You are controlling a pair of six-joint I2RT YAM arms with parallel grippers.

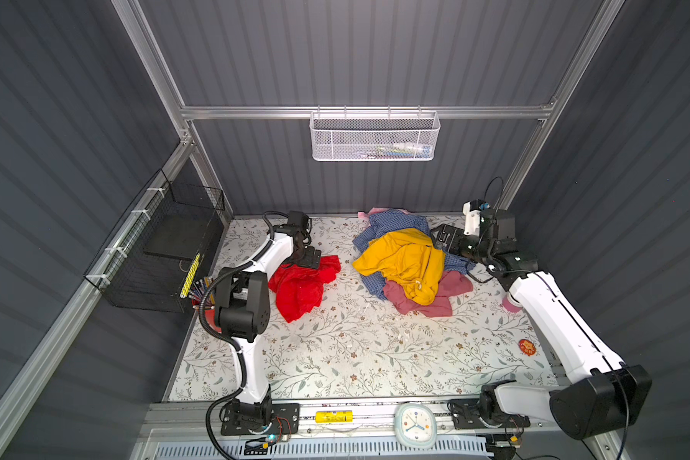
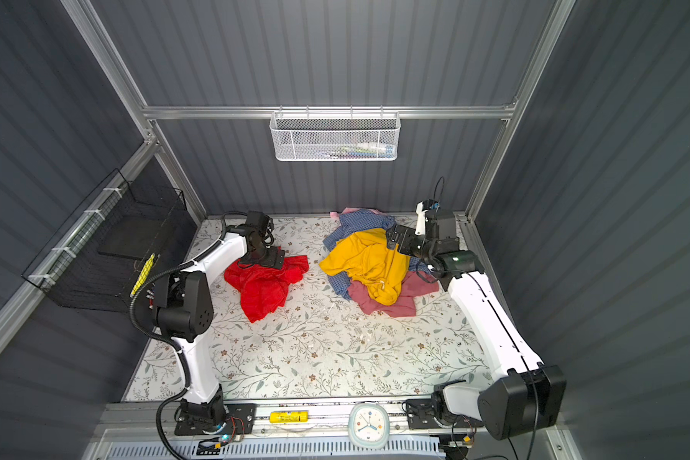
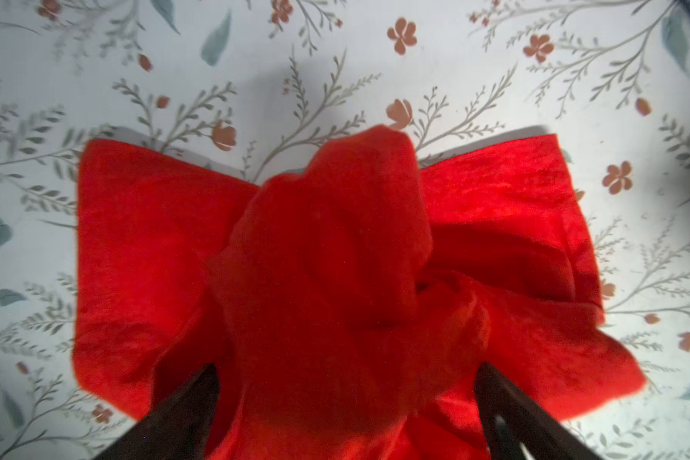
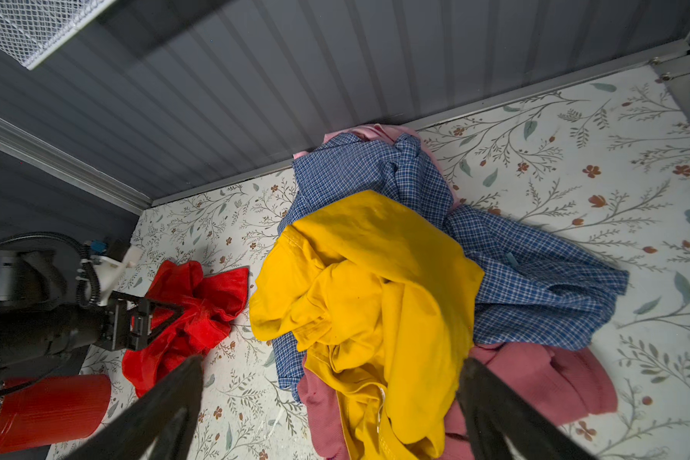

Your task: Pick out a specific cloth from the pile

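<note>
Risk is low at the bottom of both top views, where the floral worktop lies bare. Farther up, at centre-left, the cloth lies crumpled on the worktop, apart from the pile, with a strip of bare surface between them.

The left end effector sits over the cloth's far end. In the left wrist view its fingers stand wide apart with a red fold bulging up between them, and nothing looks pinched. That fold is the likeliest trouble. Thin, slippery fabric lying against a finger could catch as the arm lifts and be dragged along or flicked rightward onto the yellow garment, putting the cloth back among the others.

Farther back, right of centre, the right end effector hovers by the pile's right edge, its jaws spread and empty in the right wrist view. If it drops or sweeps left, it could hook the yellow garment or the blue checked shirt and pull the heap toward the cloth, closing the gap.
</note>
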